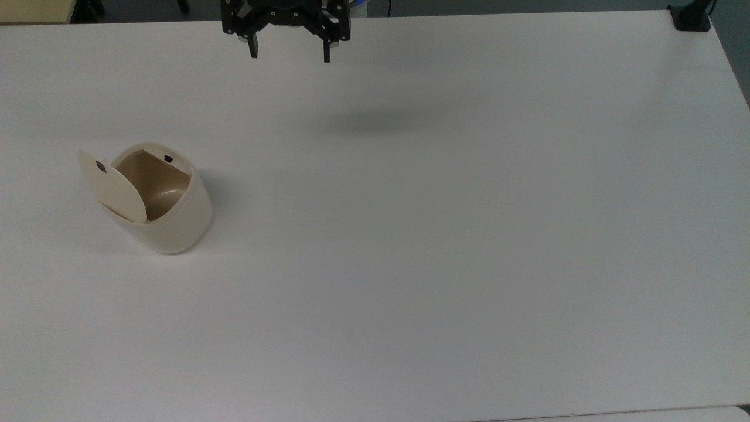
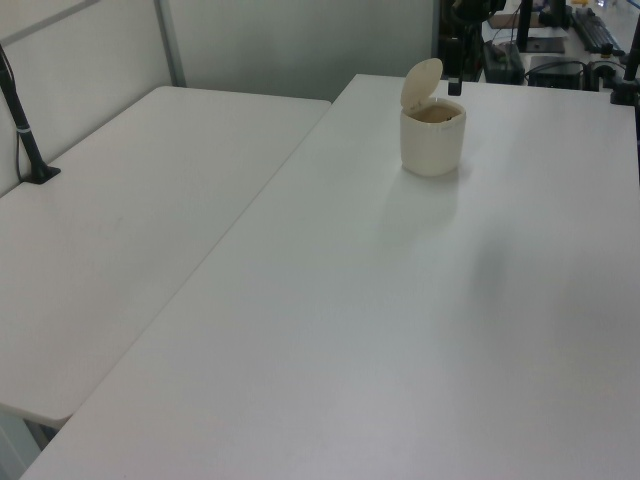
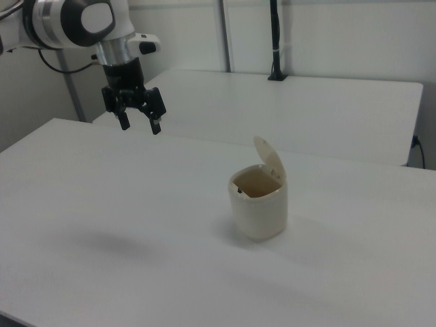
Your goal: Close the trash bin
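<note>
The trash bin (image 1: 176, 231) is a cream-beige tub standing upright on the white table at the top view's left. Its flat lid (image 1: 112, 186) is swung up and open, hinged on the side toward the top view's left, and the tan inside shows. A small black mark sits on the lid and another on the rim. My gripper (image 1: 290, 54) hangs high over the far edge of the table, well away from the bin, open with nothing between its fingers. In the right view the gripper (image 3: 140, 127) is up at the left, and the bin (image 3: 262, 214) with its raised lid (image 3: 270, 161) stands at centre.
The white table (image 1: 439, 264) spreads wide around the bin. A black clamp (image 1: 691, 17) sits at its far right corner in the top view. A second white table (image 2: 150, 180) adjoins it, with a black post (image 3: 274, 41) at its back.
</note>
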